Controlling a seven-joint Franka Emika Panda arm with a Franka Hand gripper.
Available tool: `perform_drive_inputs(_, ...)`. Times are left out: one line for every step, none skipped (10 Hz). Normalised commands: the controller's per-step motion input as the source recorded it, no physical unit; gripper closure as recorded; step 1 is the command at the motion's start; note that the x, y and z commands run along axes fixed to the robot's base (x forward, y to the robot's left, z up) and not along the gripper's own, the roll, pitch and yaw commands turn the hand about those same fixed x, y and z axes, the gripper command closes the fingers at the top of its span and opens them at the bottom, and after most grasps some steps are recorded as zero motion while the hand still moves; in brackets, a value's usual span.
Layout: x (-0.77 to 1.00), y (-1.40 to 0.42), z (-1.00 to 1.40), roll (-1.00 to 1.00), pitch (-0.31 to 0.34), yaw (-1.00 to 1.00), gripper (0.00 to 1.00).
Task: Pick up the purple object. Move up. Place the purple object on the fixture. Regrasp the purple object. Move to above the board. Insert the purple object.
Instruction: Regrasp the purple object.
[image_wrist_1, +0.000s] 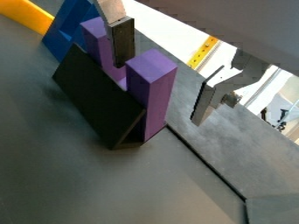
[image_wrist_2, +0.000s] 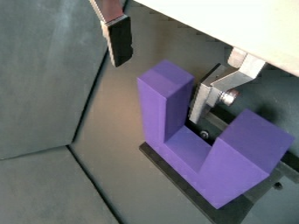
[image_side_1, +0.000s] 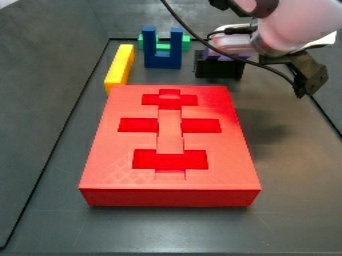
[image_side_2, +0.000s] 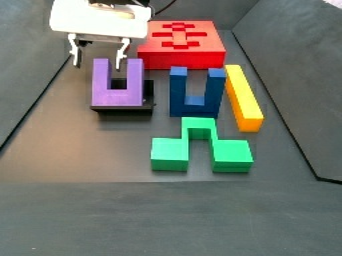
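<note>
Biggest first: the board (image_side_1: 167, 140), red, flat on the counter (image_side_2: 80, 200), long edges free on both sides, bare grey floor running wide in front of its near edge in a side view. Yellow bar (image_side_2: 242, 96) lying just beside the board's corner, at right angles to the blue U-shaped block (image_side_2: 195, 92). Green piece (image_side_2: 197, 146) farther from the board, apart from the blue block, open floor beyond it. Purple object (image_side_2: 118, 84) sitting upright on the fixture (image_side_2: 123, 111), prongs up, near the board's corner, one outer edge flush with the fixture's side in a wrist view (image_wrist_1: 149, 96). Hand (image_side_2: 99, 50) hovering right above the purple object, fingers (image_wrist_2: 119, 39) spread apart, gripping nothing, one pad clear of a prong, gap visible.
</note>
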Motion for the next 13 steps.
perform_drive_inputs(0.05, 0.24, -0.23, 0.07, 0.046, 0.04, 0.00)
perform_drive_inputs(0.03, 0.15, -0.21, 0.08, 0.049, 0.04, 0.00)
perform_drive_inputs(0.00, 0.00, -0.06, 0.00, 0.069, 0.01, 0.00)
perform_drive_inputs(0.00, 0.03, -0.02, 0.00, 0.051, 0.00, 0.00)
perform_drive_inputs(0.00, 0.07, 0.00, 0.00, 0.071, 0.00, 0.00)
perform_drive_inputs(0.07, 0.14, 0.00, -0.05, 0.091, 0.00, 0.00)
perform_drive_inputs(0.09, 0.11, 0.00, -0.05, 0.109, 0.00, 0.00)
perform_drive_inputs(0.00, 0.00, 0.00, 0.00, 0.000, 0.00, 0.00)
perform_drive_inputs(0.00, 0.00, 0.00, 0.00, 0.000, 0.00, 1.00)
perform_drive_inputs(0.00, 0.00, 0.00, 0.00, 0.000, 0.00, 1.00)
perform_drive_inputs(0.00, 0.00, 0.00, 0.00, 0.000, 0.00, 1.00)
perform_drive_inputs(0.00, 0.00, 0.00, 0.00, 0.000, 0.00, 1.00)
perform_drive_inputs(0.00, 0.00, 0.00, 0.00, 0.000, 0.00, 1.00)
